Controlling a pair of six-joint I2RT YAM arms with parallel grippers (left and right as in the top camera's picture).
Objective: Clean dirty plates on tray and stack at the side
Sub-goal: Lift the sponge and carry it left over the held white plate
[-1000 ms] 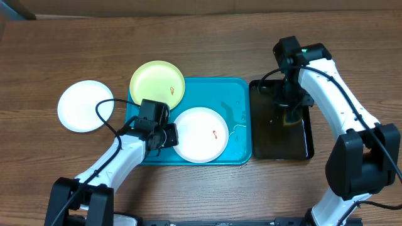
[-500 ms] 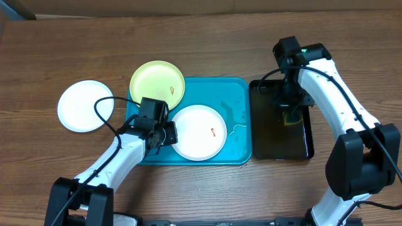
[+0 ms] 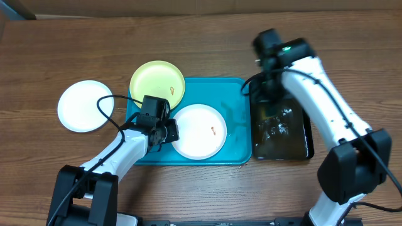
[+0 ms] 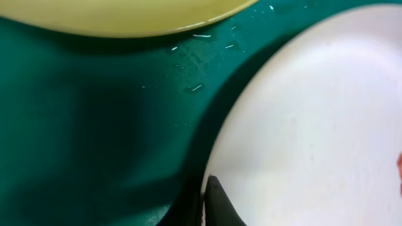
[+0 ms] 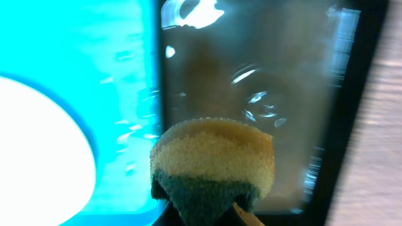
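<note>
**Progress**
- Off-tray white plate: on the desk at 9 o'clock from the tray, well apart from it. No specks show. Judged the first of the side stack, which so far is one plate.
- Yellow-green plate: at the tray's 11 o'clock corner, overlapping the rim. It has an orange speck, so it is judged uncleaned.
- Speckled white plate: inside the tray, toward 6 o'clock, with an orange speck near its centre. It is judged next for scrubbing.
- Remaining, by this reading: two plates to clean and both to stack.

**Claws**
- Left claw: at the speckled white plate's 9 o'clock edge. Whether it pinches the rim cannot be told.
- Right claw: clamped on a sponge, above the black tray at 3 o'clock from the turquoise one.

**View differences**
- Overhead: the only view with all three plates and their layout. The right arm is blurred and the sponge is not legible.
- Right wrist: shows the sponge's yellow foam and dark scrub side, with rippled liquid in the black tray below.
- Left wrist: shows water droplets on the tray floor between the two plates, and two dark fingers at the white rim.
</note>
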